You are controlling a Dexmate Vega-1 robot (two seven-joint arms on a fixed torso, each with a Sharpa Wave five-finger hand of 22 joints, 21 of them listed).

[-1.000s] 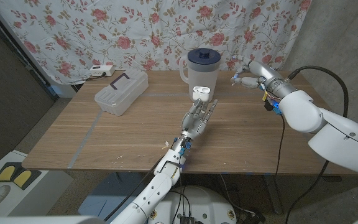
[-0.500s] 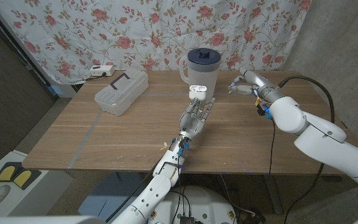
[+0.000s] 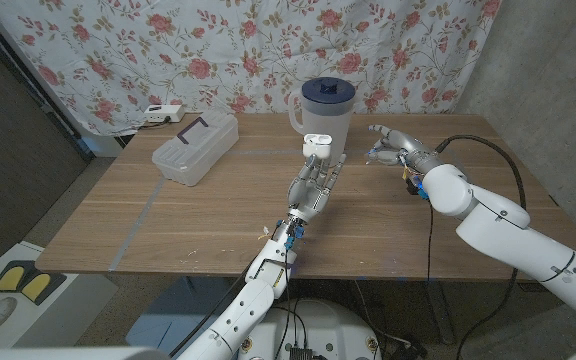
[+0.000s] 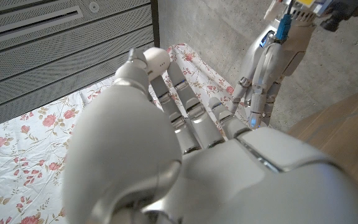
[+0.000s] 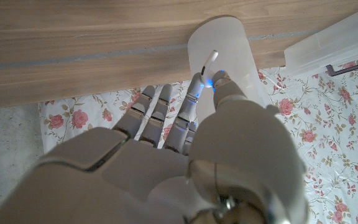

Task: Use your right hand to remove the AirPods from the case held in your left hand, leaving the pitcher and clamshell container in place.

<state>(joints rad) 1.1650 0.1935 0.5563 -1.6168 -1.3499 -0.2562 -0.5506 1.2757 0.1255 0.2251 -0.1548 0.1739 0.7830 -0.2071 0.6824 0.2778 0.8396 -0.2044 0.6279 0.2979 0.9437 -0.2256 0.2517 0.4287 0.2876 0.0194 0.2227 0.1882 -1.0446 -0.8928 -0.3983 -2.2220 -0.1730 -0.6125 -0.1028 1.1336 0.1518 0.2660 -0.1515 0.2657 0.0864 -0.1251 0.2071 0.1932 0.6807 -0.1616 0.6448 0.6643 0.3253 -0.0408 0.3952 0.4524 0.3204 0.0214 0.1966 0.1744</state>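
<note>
**One earbud out, case up in my left hand**

My left hand (image 3: 313, 188) stands raised over the middle of the wooden table (image 3: 168, 230), fingers pointing up and closed around the white AirPods case (image 3: 317, 145), which sits at the fingertips with its lid open. From the head view I can make out something white seated inside the case, but it is too small for me to say how many earbuds are in there. In the left wrist view the case's rounded white body (image 4: 156, 60) shows just past my knuckles.

My right hand (image 3: 392, 143) hovers above the table just right of the pitcher, a short way from the case. In the right wrist view I see a single white AirPod (image 5: 211, 61) pinched at its fingertips, stem outward.

The translucent pitcher (image 3: 323, 115) with its dark blue lid stands just behind the case; I cannot tell its contents. The clear clamshell container (image 3: 196, 147) lies shut at the far left of the table, contents unreadable.
</note>
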